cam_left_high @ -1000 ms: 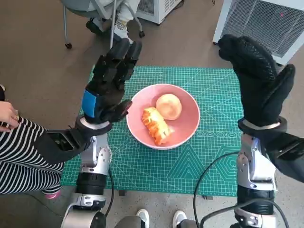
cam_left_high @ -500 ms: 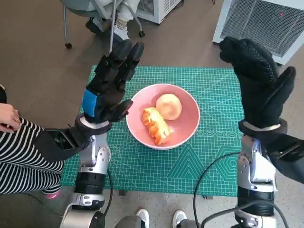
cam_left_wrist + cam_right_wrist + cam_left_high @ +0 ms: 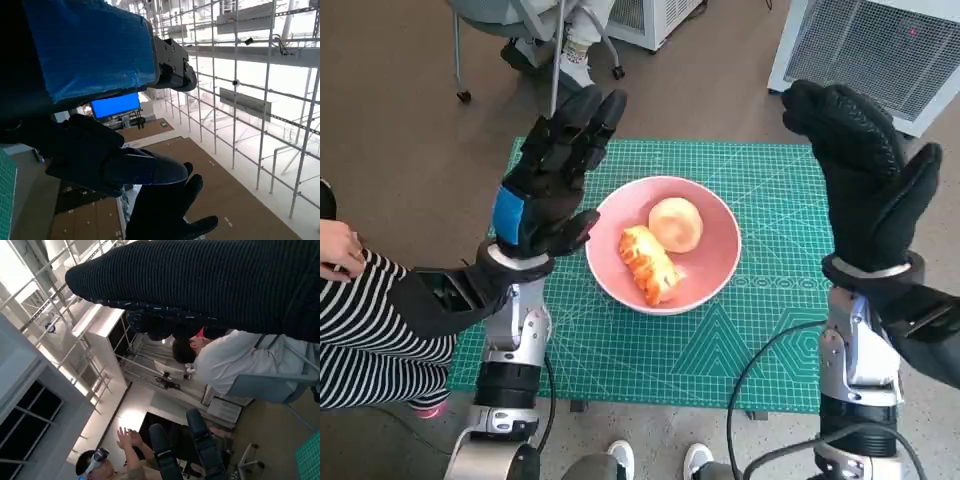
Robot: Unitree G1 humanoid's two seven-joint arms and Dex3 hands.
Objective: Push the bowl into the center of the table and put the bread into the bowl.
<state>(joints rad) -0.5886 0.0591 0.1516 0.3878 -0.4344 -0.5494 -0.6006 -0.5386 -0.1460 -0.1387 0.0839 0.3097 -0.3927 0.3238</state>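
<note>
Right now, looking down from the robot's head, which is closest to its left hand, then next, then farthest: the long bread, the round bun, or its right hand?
From the left hand:
1. Long bread, bowl's left half.
2. Round bun, bowl's middle.
3. Right hand, table's far right edge.

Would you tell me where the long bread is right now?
In the head view, the long bread lies inside the pink bowl, left of the round bun.

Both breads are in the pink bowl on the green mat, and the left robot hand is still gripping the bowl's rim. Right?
Not quite. In the head view the left robot hand is raised beside the pink bowl with fingers spread, holding nothing. The round bread and the long bread do lie in the bowl on the green mat.
</note>
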